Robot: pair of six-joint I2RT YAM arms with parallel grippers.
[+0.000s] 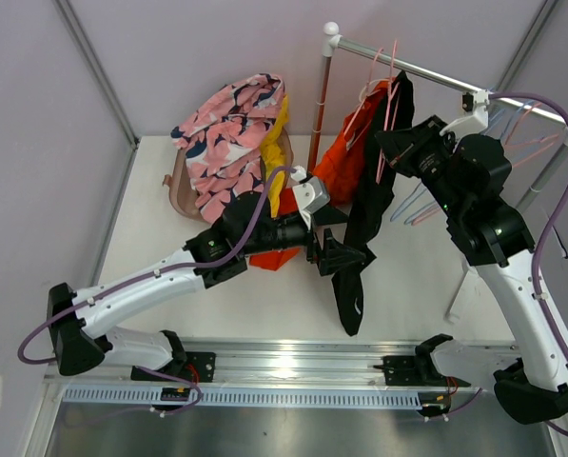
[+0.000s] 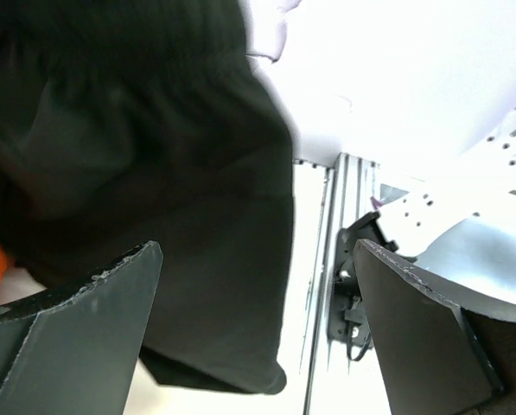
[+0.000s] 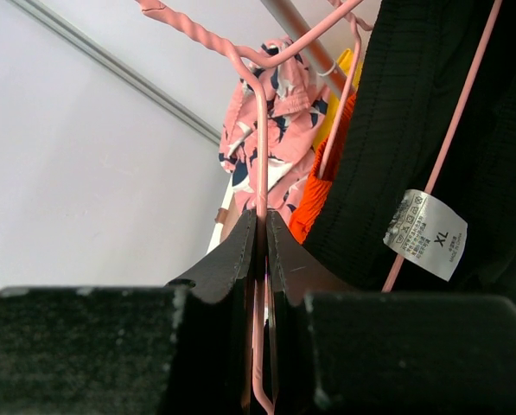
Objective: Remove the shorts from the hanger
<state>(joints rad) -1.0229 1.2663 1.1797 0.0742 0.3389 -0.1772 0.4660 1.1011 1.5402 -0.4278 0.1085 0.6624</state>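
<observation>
Black shorts (image 1: pixel 364 214) hang from a pink hanger (image 1: pixel 390 100) on the rack, their hem hanging above the table. My right gripper (image 1: pixel 390 143) is shut on the pink hanger's wire (image 3: pixel 259 164), beside the black waistband (image 3: pixel 413 112) with its white label (image 3: pixel 426 233). My left gripper (image 1: pixel 345 255) stands open at the lower part of the black shorts (image 2: pixel 154 173), and the cloth hangs between its fingers (image 2: pixel 76 337) without being pinched. Orange shorts (image 1: pixel 345 157) hang just left of the black ones. Pink patterned shorts (image 1: pixel 231 143) and yellow shorts (image 1: pixel 276 143) lie piled at the back left.
The rack's rail (image 1: pixel 426 71) runs across the back right on a copper post (image 1: pixel 320 105), with several bare hangers (image 1: pixel 512 133) further along it. A brown basket (image 1: pixel 181 190) sits under the pile. A metal track (image 1: pixel 293 367) lines the table's near edge.
</observation>
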